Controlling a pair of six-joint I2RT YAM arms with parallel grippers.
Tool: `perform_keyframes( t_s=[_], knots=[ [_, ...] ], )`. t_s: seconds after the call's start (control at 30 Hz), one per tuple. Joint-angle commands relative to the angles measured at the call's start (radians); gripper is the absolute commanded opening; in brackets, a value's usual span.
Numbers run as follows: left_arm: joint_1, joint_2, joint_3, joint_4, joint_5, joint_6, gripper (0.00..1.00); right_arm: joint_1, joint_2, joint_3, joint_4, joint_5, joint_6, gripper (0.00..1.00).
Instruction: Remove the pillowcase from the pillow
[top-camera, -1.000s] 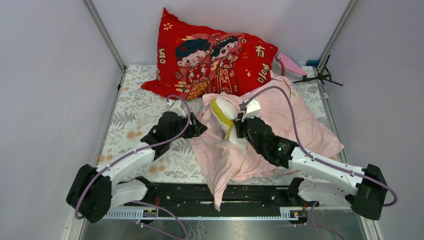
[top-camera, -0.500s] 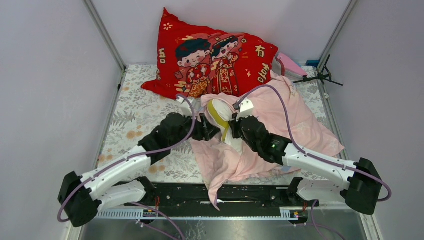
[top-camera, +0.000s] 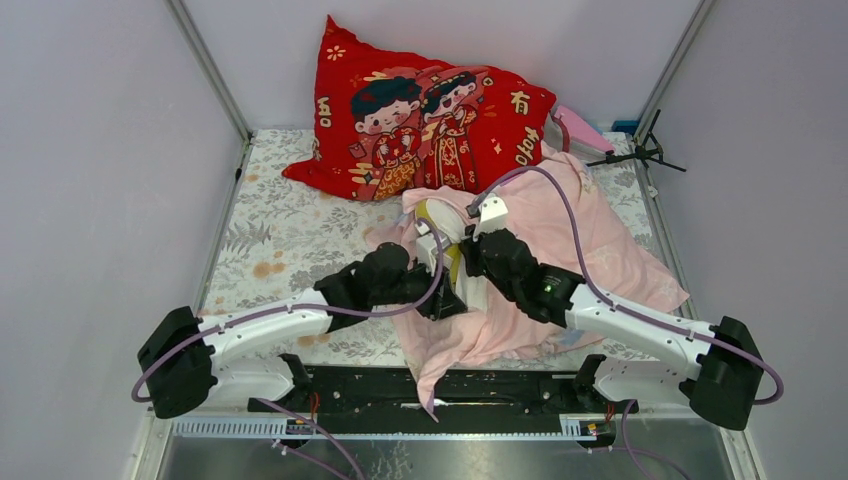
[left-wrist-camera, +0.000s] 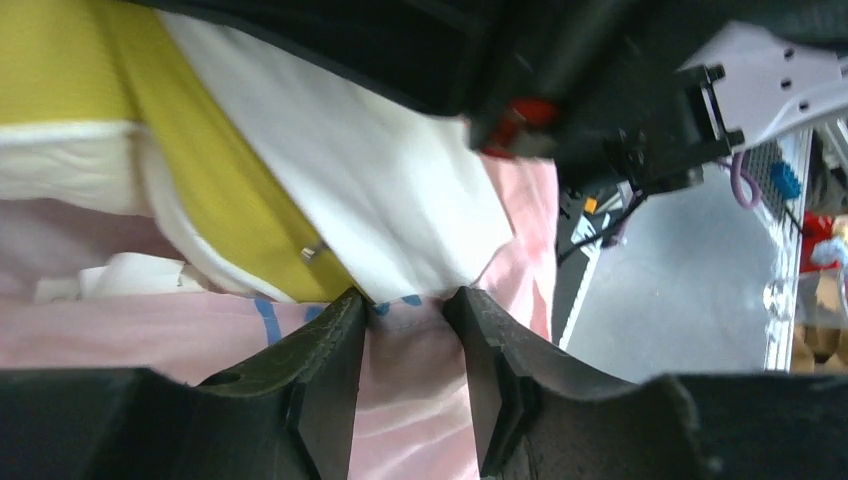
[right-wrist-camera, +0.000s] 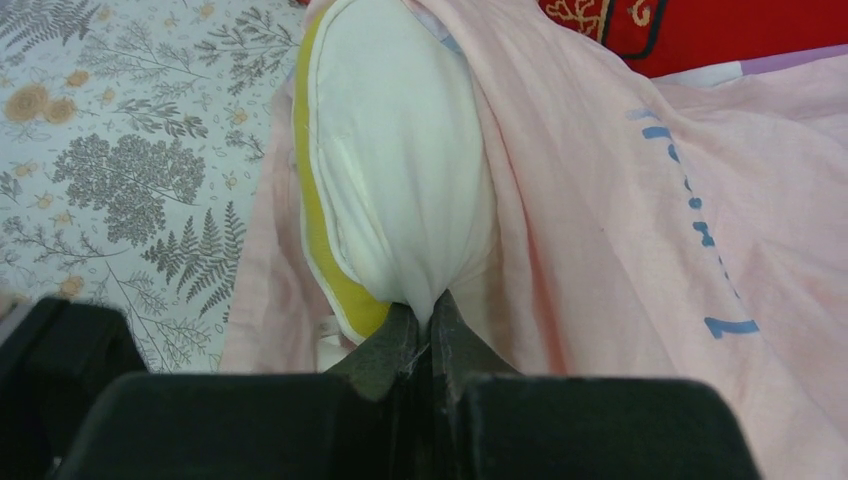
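The cream-white pillow (top-camera: 440, 222) with yellow piping sticks partly out of the pale pink pillowcase (top-camera: 600, 235) at the table's middle. My right gripper (top-camera: 468, 258) is shut on a pinch of the pillow's white cover (right-wrist-camera: 400, 180), beside the yellow piping (right-wrist-camera: 335, 270); the pillowcase (right-wrist-camera: 620, 200) drapes to its right. My left gripper (top-camera: 445, 298) is just left of and below the right one. In the left wrist view its jaws (left-wrist-camera: 405, 300) stand open, with the pillowcase hem (left-wrist-camera: 410, 400) between the fingers, right under the pillow (left-wrist-camera: 380, 190).
A big red cartoon-printed cushion (top-camera: 430, 120) leans against the back wall. A small black stand (top-camera: 640, 152) and a pink object (top-camera: 580, 128) sit at the back right. The floral table cover (top-camera: 280, 230) shows on the left. The right arm's link (left-wrist-camera: 560, 60) is close above my left gripper.
My left arm has swung from the pillow's left side to the middle, its gripper now at the pillowcase hem under the pillow. The right gripper has stayed on the pillow, holding it still.
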Motion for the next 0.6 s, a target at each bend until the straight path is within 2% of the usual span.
perform_keyframes(
  t_s=[0.0,0.4,0.57],
  knots=[
    [-0.091,0.021,-0.021,-0.009,0.096,0.051,0.40,-0.073,-0.009,0.111,0.085,0.046,0.020,0.00],
    [-0.152,0.021,-0.112,-0.023,0.009,0.016,0.44,-0.132,0.041,0.206,0.076,-0.008,0.019,0.00],
    [-0.148,0.026,-0.181,0.005,-0.182,-0.044,0.46,-0.141,0.037,0.248,0.057,-0.018,0.014,0.00]
  ],
)
